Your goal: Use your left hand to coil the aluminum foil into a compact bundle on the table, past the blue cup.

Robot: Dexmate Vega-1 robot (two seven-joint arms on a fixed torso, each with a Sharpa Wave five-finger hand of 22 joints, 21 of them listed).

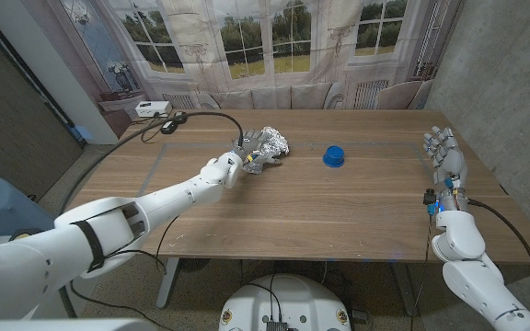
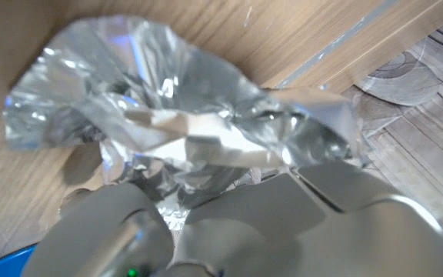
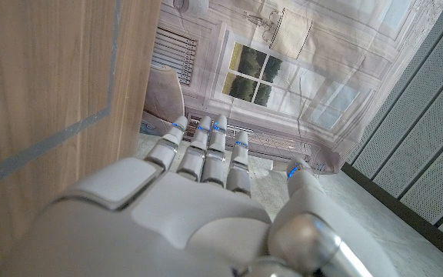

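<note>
The white left hand has its fingers open against the crumpled silver aluminium foil, which lies on the brown wooden worktop at roughly 12 o'clock from the centre, far side. In the left wrist view the foil bulges over the fingers in loose, shiny folds. The small round blue cup stands near the foil, at about 3 o'clock from it. The foil looks partly gathered: already a rough wad, yet puffy, with a flap sticking out, so tighter squeezing seems left to do. The white right hand waits at the worktop's 3 o'clock edge, fingers straight and holding nothing
</note>
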